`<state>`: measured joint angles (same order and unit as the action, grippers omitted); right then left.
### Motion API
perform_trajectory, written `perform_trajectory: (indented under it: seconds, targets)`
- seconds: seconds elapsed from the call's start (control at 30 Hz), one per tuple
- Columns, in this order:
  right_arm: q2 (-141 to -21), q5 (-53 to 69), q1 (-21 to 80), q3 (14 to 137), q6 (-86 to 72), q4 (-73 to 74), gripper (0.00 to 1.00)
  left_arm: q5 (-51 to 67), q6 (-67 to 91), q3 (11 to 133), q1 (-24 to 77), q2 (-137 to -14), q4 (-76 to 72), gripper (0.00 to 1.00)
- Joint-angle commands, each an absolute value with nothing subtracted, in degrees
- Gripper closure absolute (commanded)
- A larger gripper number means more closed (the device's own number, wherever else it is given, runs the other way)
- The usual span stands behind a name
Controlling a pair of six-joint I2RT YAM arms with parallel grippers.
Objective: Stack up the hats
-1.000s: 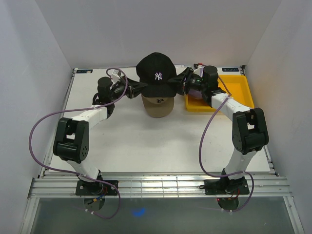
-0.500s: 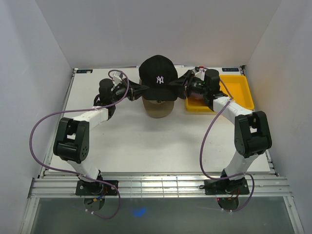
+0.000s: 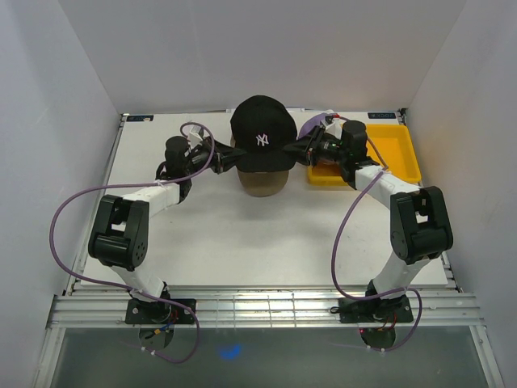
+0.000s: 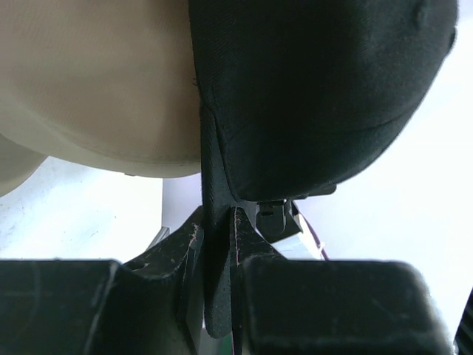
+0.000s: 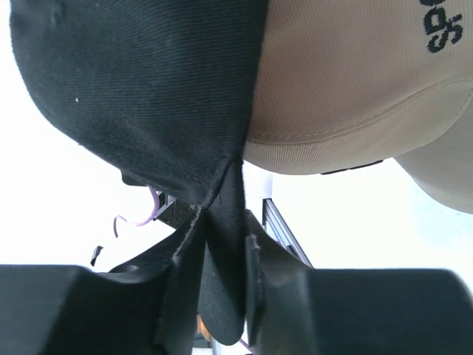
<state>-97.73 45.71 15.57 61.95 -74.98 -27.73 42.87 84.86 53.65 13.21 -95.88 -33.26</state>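
Note:
A black hat (image 3: pixel 260 137) with a white logo hangs over a tan hat (image 3: pixel 263 183) and covers most of it; only the tan hat's front shows below. My left gripper (image 3: pixel 229 153) is shut on the black hat's left edge, and my right gripper (image 3: pixel 296 149) on its right edge. In the left wrist view the black fabric (image 4: pixel 318 96) runs down between the fingers of the left gripper (image 4: pixel 218 222), beside the tan crown (image 4: pixel 96 81). In the right wrist view the right gripper (image 5: pixel 222 222) pinches a fold of the black hat (image 5: pixel 140 81) next to the tan hat (image 5: pixel 355 81).
A flat yellow tray (image 3: pixel 401 153) lies at the back right, under my right arm. A bit of purple (image 3: pixel 310 125) shows behind the right gripper. White walls close in the table on the left, back and right.
The black hat has come down over the tan hat, which now shows less. Both grippers have sunk with it, and the right wrist has shifted slightly toward the front.

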Motion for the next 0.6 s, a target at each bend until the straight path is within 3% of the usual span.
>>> perform_trajectory:
  seconds: [0.0,0.57]
  targets:
    - [-95.71,48.52,16.0,62.4,-74.36,-32.52,0.74,42.1,82.35,52.38,13.18,-94.57,-32.08,1.0]
    - [-102.39,47.63,14.86,58.36,-72.95,-32.25,0.83,43.59,81.3,50.19,10.99,-95.89,-32.43,1.0]
